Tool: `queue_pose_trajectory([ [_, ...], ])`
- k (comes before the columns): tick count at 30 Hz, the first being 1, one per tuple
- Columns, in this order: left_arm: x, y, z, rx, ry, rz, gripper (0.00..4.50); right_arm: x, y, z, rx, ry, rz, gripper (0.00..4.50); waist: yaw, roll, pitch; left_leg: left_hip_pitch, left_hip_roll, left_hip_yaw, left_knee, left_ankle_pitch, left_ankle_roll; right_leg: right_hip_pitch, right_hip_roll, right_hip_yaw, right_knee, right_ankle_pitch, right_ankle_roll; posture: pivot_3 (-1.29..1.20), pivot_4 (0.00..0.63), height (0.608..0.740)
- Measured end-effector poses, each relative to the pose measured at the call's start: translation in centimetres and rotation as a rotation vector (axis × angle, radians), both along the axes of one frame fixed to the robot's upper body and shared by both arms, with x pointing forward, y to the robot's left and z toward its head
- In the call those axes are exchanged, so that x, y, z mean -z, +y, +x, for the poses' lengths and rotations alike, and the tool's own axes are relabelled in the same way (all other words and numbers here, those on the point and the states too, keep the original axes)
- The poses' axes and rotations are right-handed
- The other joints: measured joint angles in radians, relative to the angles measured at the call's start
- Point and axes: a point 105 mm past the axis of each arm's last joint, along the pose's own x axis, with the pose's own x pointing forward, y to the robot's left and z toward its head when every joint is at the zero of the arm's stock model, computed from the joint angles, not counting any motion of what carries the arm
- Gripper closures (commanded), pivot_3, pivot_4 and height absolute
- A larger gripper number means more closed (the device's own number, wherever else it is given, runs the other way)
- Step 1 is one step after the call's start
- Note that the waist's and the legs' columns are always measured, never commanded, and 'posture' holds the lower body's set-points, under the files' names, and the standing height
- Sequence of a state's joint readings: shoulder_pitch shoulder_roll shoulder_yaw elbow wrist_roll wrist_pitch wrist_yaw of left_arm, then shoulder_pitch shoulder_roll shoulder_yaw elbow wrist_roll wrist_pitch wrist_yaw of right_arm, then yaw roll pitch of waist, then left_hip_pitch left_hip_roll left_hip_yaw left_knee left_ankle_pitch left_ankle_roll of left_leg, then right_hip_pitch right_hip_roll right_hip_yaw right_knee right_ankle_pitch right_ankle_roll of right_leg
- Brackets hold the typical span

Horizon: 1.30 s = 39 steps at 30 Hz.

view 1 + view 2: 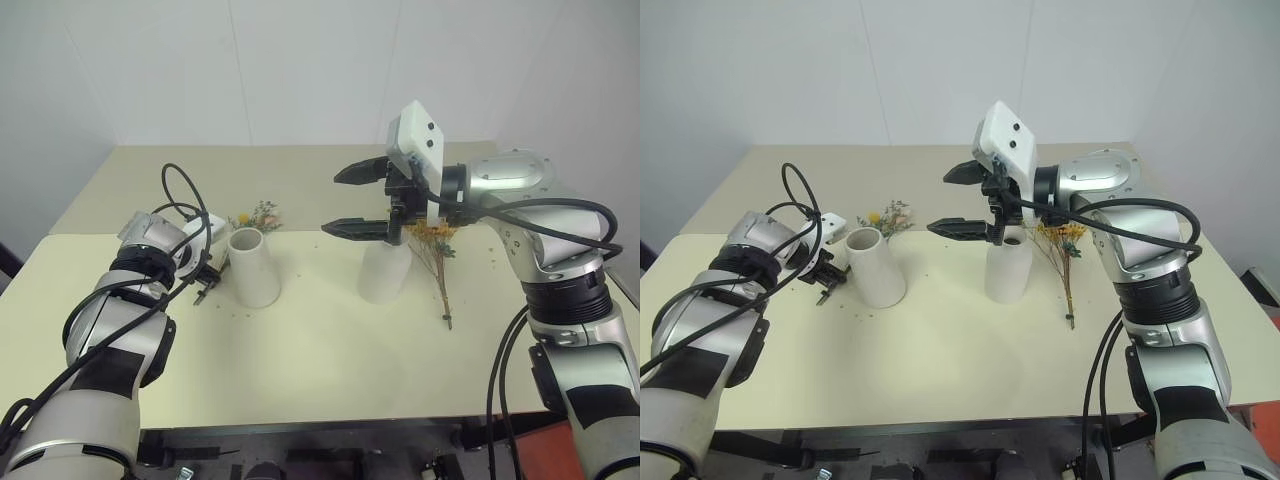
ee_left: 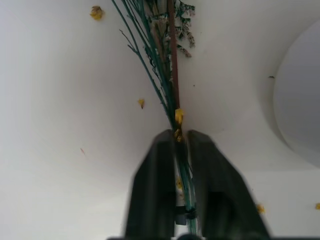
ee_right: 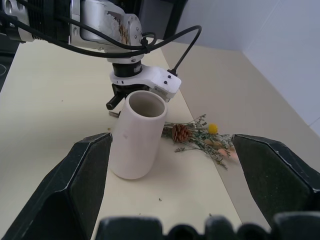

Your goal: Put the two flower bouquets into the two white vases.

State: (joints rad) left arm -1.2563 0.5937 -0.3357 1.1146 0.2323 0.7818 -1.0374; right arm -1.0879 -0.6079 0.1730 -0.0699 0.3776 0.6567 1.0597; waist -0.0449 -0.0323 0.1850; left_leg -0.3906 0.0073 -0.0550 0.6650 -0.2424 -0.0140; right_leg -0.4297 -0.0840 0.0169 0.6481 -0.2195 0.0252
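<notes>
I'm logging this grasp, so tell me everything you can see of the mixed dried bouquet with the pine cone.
The mixed dried bouquet lies flat on the cream table behind the wide-mouthed vase. It has grey-green sprigs, a brown pine cone, a yellow ball and pinkish bits. Its thin green stems are bound near the ends. The left gripper is shut on those stems.

Pale tables against plain white walls

A pale cream, matte rectangular table (image 1: 320, 350) stood in front, with a second tabletop of a darker beige-grey colour (image 1: 300, 180) butted behind it, a thin seam running between them. Smooth white walls (image 1: 300, 60) closed the far side and met at corners. Light was soft and even. Dark floor (image 1: 10, 255) showed past the left edge.
</notes>
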Motion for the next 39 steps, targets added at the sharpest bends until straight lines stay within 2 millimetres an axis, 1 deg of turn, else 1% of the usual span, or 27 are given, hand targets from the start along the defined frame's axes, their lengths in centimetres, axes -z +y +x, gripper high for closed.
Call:
queue_pose_trajectory([
  [7, -0.2, 1.0, 0.4, -0.083, -0.052, 0.003, 4.48, 0.1, -0.1, 0.0, 0.002, 0.002, 0.003, 0.00, -0.001, 0.000, 0.000, 0.000, 0.000, 0.000, 0.000, 0.000, 0.000, 0.000, 0.000, 0.000, 0.000, 0.000, 0.000, 0.00, 0.150, 0.740],
  [10, -0.9, 2.1, 0.6, -0.169, -0.112, -0.046, 4.48, 0.2, -0.1, -0.1, 0.000, 0.003, 0.002, 0.00, -0.001, 0.000, 0.000, 0.000, 0.000, 0.000, 0.000, 0.000, 0.000, 0.000, 0.000, 0.000, 0.000, 0.000, 0.000, 0.00, 0.150, 0.740],
  [12, -1.8, 3.1, 0.8, -0.239, -0.187, -0.116, 4.48, 0.6, -0.3, 0.0, 0.006, 0.012, -0.002, 0.00, -0.002, 0.000, 0.000, 0.000, 0.000, 0.000, 0.000, 0.000, 0.000, -0.001, 0.000, 0.000, 0.001, 0.000, 0.000, 0.00, 0.150, 0.740],
  [15, -3.5, 4.2, 0.4, -0.285, -0.285, -0.220, 4.48, 1.1, -0.5, 0.0, 0.010, 0.029, -0.006, 0.00, -0.002, 0.000, 0.000, -0.001, 0.000, 0.000, 0.000, 0.000, 0.000, -0.001, 0.000, 0.000, 0.001, 0.000, 0.000, 0.00, 0.150, 0.740],
  [18, -5.5, 4.4, -0.5, -0.246, -0.438, -0.324, 4.48, 1.3, -0.7, -0.1, 0.011, 0.034, -0.012, 0.00, -0.001, 0.000, 0.000, -0.002, 0.001, 0.000, 0.000, 0.000, -0.001, -0.002, -0.001, 0.001, 0.001, 0.001, 0.000, 0.00, 0.150, 0.740],
  [21, -7.4, 4.2, -1.9, -0.191, -0.585, -0.403, 4.48, 1.4, -0.8, -0.3, 0.006, 0.040, -0.015, 0.00, 0.002, 0.000, 0.000, -0.004, 0.001, 0.000, 0.001, 0.001, -0.002, -0.005, -0.001, 0.001, 0.001, 0.002, -0.001, 0.00, 0.150, 0.740],
  [24, -10.2, 3.9, -3.1, -0.142, -0.713, -0.477, 4.48, 1.9, -0.9, -0.4, -0.003, 0.062, -0.015, 0.00, 0.006, 0.000, 0.000, -0.005, 0.001, 0.000, 0.002, 0.001, -0.002, -0.006, -0.001, 0.001, 0.000, 0.002, -0.001, 0.00, 0.150, 0.740],
  [27, -14.0, 3.2, -4.5, -0.065, -0.850, -0.593, 4.48, 2.1, -0.8, -0.4, -0.009, 0.072, -0.015, 0.00, 0.008, 0.000, 0.000, -0.005, 0.000, 0.000, 0.002, 0.001, -0.002, -0.006, -0.001, 0.001, 0.000, 0.002, -0.001, 0.00, 0.150, 0.740],
  [28, -14.8, 2.9, -4.9, -0.042, -0.875, -0.620, 4.48, 2.1, -0.8, -0.4, -0.009, 0.072, -0.015, 0.00, 0.008, 0.000, 0.000, -0.005, 0.000, 0.000, 0.002, 0.001, -0.002, -0.006, -0.001, 0.001, 0.000, 0.002, -0.001, 0.00, 0.150, 0.740],
  [31, -16.9, 0.8, -6.5, 0.090, -0.926, -0.802, 4.48, 2.1, -0.7, -0.5, -0.015, 0.074, -0.010, 0.00, 0.006, 0.000, 0.000, -0.005, 0.000, 0.000, 0.003, 0.001, -0.002, -0.006, -0.001, 0.001, 0.000, 0.002, -0.001, 0.00, 0.150, 0.740],
  [33, -17.8, -0.5, -7.4, 0.178, -0.941, -0.855, 4.48, 2.2, -0.4, -0.5, -0.025, 0.078, -0.009, 0.00, 0.004, 0.000, 0.000, -0.005, 0.000, 0.000, 0.003, 0.001, -0.002, -0.006, -0.001, 0.001, 0.000, 0.002, -0.001, 0.00, 0.150, 0.740],
  [35, -18.2, -1.5, -8.2, 0.240, -0.948, -0.903, 4.48, 2.3, -0.3, -0.5, -0.025, 0.080, -0.010, 0.00, 0.003, 0.000, 0.000, -0.005, 0.000, 0.000, 0.003, 0.001, -0.002, -0.006, -0.001, 0.001, 0.000, 0.002, -0.001, 0.00, 0.150, 0.740],
  [37, -17.8, -2.5, -9.0, 0.309, -0.951, -0.962, 4.48, 2.4, -0.4, -0.6, -0.025, 0.082, -0.010, 0.00, 0.001, 0.000, 0.000, -0.005, 0.000, 0.000, 0.003, 0.001, -0.002, -0.006, -0.001, 0.001, 0.000, 0.002, -0.001, 0.00, 0.150, 0.740],
  [39, -17.0, -3.0, -9.2, 0.333, -0.962, -0.997, 4.48, 2.5, -0.4, -0.6, -0.024, 0.082, -0.010, 0.00, 0.001, 0.000, 0.000, -0.004, 0.001, 0.001, 0.003, 0.001, -0.002, -0.006, -0.001, 0.001, 0.000, 0.002, -0.001, 0.00, 0.150, 0.740],
])
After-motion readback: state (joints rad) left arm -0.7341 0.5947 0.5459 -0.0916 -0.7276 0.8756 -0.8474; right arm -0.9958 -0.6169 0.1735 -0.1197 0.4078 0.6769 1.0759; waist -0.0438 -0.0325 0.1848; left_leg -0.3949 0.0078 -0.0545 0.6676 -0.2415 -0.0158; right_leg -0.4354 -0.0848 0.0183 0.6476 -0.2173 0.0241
